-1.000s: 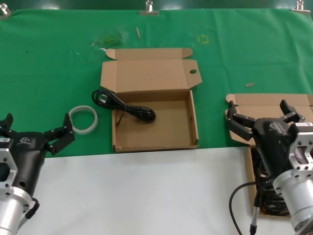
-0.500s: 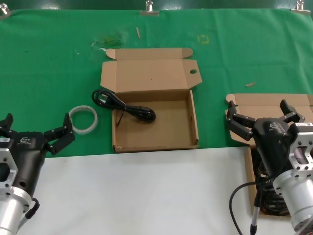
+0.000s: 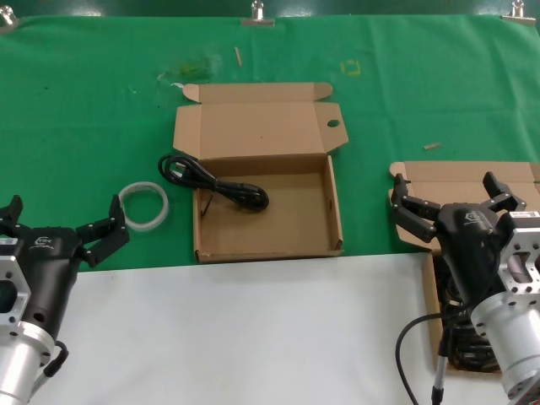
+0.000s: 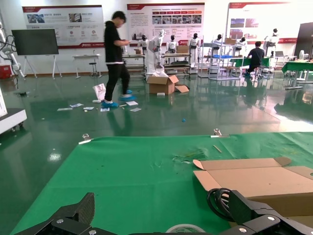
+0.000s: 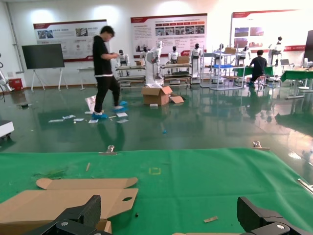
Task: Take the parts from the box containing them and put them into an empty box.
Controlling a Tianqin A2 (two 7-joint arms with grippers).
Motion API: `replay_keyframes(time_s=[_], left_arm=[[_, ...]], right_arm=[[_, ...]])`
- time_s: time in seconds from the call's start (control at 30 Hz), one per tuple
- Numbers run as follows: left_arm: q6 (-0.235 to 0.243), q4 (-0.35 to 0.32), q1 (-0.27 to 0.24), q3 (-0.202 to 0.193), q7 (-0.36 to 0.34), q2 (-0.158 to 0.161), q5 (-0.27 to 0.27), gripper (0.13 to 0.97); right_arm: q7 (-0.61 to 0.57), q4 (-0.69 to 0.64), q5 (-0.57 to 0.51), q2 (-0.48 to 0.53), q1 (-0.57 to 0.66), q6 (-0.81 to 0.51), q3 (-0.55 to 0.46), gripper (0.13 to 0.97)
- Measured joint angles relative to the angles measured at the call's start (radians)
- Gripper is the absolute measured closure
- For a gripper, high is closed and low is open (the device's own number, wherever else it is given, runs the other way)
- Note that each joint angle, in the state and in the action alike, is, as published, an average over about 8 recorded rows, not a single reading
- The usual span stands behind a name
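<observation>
The box with the round hole in its lid tab (image 3: 299,232) lies open at the middle of the green cloth. One black cable (image 3: 213,183) lies across its left wall, half inside and half out. It also shows in the left wrist view (image 4: 217,201). The box containing the parts (image 3: 460,175) is at the right, mostly hidden under my right arm. Dark coiled cables (image 3: 460,348) show inside it. My right gripper (image 3: 449,199) is open and empty above this box. My left gripper (image 3: 59,221) is open and empty at the near left.
A white translucent ring (image 3: 143,205) lies on the cloth between my left gripper and the middle box. A white sheet (image 3: 253,337) covers the table's near part. A small wood chip (image 3: 431,145) lies beyond the right box. Clips (image 3: 257,12) hold the cloth's far edge.
</observation>
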Motion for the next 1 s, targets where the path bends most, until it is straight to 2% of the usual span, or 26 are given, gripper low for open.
replay_keyframes(time_s=[1.0], left_arm=[[0.000,0.000,0.000,0.000,0.000,0.000,0.000,0.132]], right_arm=[[0.000,0.000,0.000,0.000,0.000,0.000,0.000,0.129]])
